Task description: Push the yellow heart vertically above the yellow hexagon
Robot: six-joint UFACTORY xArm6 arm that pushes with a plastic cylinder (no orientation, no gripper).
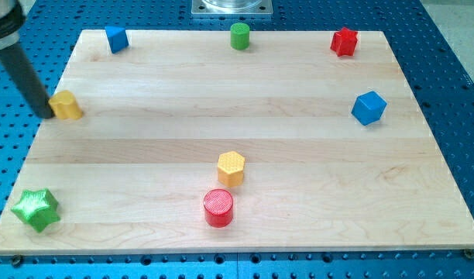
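At view's left, my tip (46,115) touching yellow heart (66,105)

My tip (46,114) against yellow heart (66,105), yellow hexagon (231,167) well apart.

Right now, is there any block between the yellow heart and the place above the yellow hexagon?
No. My tip sits at the view's left side of the heart. The board between the heart and the spot above the hexagon shows no block.
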